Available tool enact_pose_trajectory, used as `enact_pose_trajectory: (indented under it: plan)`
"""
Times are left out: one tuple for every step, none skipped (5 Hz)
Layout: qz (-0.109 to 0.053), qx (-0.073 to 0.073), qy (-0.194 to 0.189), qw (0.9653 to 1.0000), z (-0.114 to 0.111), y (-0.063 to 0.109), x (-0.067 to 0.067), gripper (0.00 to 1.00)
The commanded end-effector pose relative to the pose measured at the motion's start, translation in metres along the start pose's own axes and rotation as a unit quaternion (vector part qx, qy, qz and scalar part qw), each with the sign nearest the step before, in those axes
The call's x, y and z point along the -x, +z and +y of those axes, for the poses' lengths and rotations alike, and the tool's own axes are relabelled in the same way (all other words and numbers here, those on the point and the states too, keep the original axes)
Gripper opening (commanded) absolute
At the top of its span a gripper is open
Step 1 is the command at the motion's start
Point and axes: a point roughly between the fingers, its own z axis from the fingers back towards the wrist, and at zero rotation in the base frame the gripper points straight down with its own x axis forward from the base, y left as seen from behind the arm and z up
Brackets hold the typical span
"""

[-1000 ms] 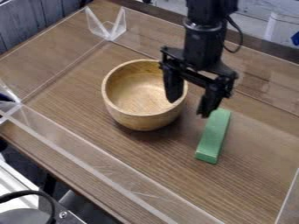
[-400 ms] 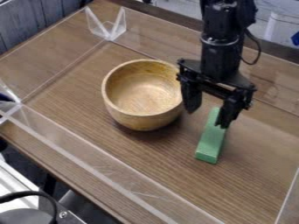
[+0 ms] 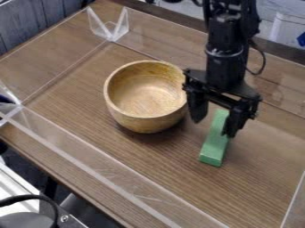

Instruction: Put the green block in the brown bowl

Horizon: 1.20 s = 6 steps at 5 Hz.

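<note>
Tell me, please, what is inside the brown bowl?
Nothing shows inside the brown bowl; bare wood is visible there. The near part of its floor is hidden by the front wall.

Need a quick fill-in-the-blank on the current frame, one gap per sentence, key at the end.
The long block on the table is colored ____.
The round bowl is colored ____.
Of the bowl and the block, the gripper hangs over the ____.
The block lies ____ the bowl, not inside it.

Missing words: green; brown; block; outside
</note>
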Motion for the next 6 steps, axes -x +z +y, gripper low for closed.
enact_pose_trajectory:
  plan:
    - [-0.029,0.01,0.005,0.9995,0.0009,0.0044,-0.007,1.0]
    - [-0.04,0.021,0.009,0.9989,0.0023,0.0017,-0.0075,1.0]
    - [-0.052,0.028,0.013,0.9982,0.0043,0.0004,-0.0082,1.0]
    - [-0.065,0.034,0.016,0.9972,0.0057,0.0028,-0.0087,1.0]
    - [-0.078,0.04,0.019,0.996,0.0071,0.0072,-0.0086,1.0]
    - [-0.088,0.04,0.023,0.9951,0.008,0.0096,-0.0099,1.0]
